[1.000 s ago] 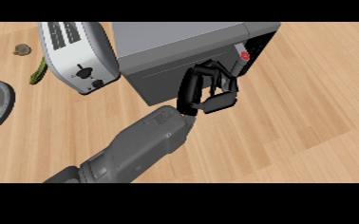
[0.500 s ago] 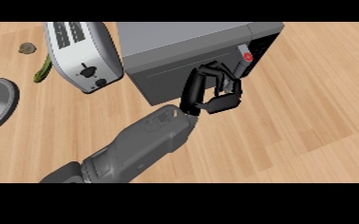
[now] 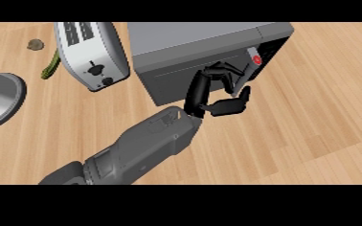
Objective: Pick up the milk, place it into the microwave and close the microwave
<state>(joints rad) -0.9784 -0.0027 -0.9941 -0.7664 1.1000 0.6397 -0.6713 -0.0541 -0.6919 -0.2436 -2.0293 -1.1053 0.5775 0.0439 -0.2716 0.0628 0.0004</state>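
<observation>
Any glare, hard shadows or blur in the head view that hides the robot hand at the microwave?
Head view: even light, no glare or blur; the black robot hand stands out against the microwave's grey front, so its fingers are easy to make out.

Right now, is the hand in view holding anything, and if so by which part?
Nothing is held. The left hand is empty, its fingers pressed against the microwave door front; no milk is visible.

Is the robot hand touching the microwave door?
Touching. In the head view, the fingers of the robot hand lie against the front of the microwave door, with no wood counter showing between them.
</observation>
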